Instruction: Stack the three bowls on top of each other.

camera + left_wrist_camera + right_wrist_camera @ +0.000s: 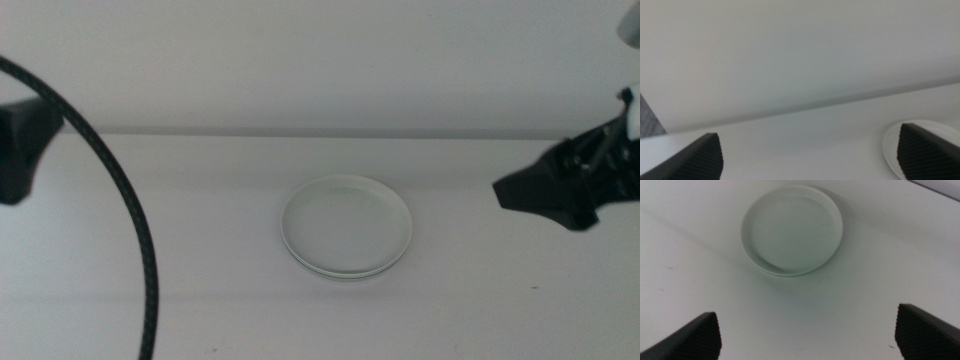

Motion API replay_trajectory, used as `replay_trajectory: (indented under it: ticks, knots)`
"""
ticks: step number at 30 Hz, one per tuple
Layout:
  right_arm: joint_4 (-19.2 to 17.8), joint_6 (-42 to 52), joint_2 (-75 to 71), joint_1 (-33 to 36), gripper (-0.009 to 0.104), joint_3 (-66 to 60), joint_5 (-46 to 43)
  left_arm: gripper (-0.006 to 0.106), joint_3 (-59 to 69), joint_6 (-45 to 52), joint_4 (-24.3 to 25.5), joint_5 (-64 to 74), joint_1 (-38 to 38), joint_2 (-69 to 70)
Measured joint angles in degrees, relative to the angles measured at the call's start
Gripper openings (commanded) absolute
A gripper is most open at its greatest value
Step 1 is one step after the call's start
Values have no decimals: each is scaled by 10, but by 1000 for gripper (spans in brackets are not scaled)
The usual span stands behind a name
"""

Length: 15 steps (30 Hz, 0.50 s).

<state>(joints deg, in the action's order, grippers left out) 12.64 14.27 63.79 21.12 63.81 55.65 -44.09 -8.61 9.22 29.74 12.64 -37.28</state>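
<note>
Two rims at least showed in the stack of bowls (346,226) at the middle of the desk (200,300); the pale mint green bowl (792,229) lay uppermost, round and shallow, smooth inside, with a lighter rim edge peeping out beneath it. How many bowls lay under it could not be told. The stack sat well clear of the desk's far edge, where a plain pale wall rose. Open white desk surface lay on every side of it, matte and unmarked save for a few tiny specks.

Left tool (810,160): released, dark ribbed jaws wide apart, nothing between them; held at the left side of the desk, well apart from the stack, one jaw overlapping the bowl rim in its own wrist view. A black braided cable (130,230) curved down past this arm.

Right tool (807,335): released, jaws spread wide and bare; held above the desk at the right side, apart from the stack, with clear desk between.
</note>
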Motion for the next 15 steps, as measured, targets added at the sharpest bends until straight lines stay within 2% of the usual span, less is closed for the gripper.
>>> replay_trajectory:
  ticks: [6, 11, 13, 15]
  knots:
    - [-47, 0, -51, 0, 93, -32, -34, 94, 61, 0, -56, -7, -17, 30]
    - [-56, 0, -129, 0, 93, -144, -210, 94, 157, 0, -72, -76, -59, 78]
    - [-45, 0, -157, 0, 93, -207, -294, 94, 211, 0, -75, -124, -87, 110]
    - [4, 0, -185, 0, 93, -276, -364, 94, 258, 0, -75, -158, -113, 140]
